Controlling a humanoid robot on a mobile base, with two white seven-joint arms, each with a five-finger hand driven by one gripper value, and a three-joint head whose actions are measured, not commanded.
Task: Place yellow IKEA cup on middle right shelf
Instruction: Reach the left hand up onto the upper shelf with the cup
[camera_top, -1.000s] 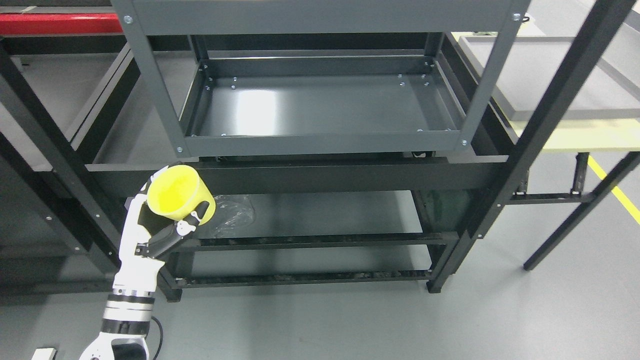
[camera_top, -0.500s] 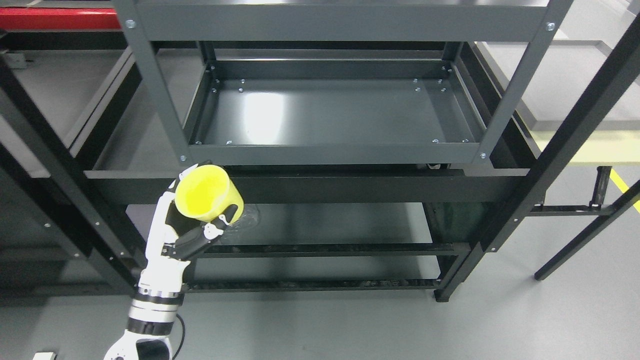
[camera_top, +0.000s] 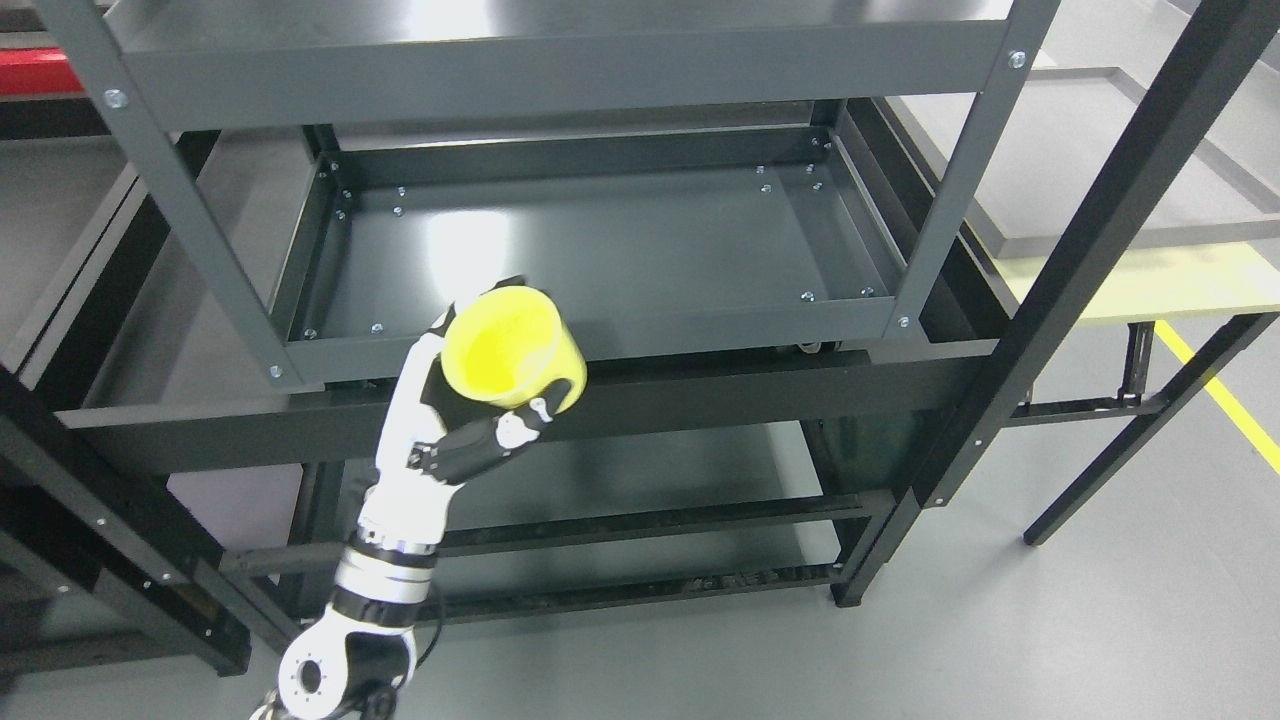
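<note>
My left hand (camera_top: 470, 400), white with black fingers, comes up from the lower left and is shut on the yellow cup (camera_top: 512, 348). The cup is tilted, its open mouth facing up toward the camera. It hangs just in front of the front rim of the grey metal shelf tray (camera_top: 600, 250), left of the tray's middle. The tray holds nothing. My right hand does not show.
Grey uprights (camera_top: 955, 170) frame the tray and a higher grey shelf (camera_top: 560, 60) overhangs it. A black crossbeam (camera_top: 720, 385) runs below the tray. A black diagonal post (camera_top: 1080, 250) stands at the right, with a yellow-edged table (camera_top: 1140, 280) behind it.
My left hand has lifted the cup up and to the right, from in front of the crossbeam to the tray's front rim. The whole picture has shifted too, so the camera moved.
</note>
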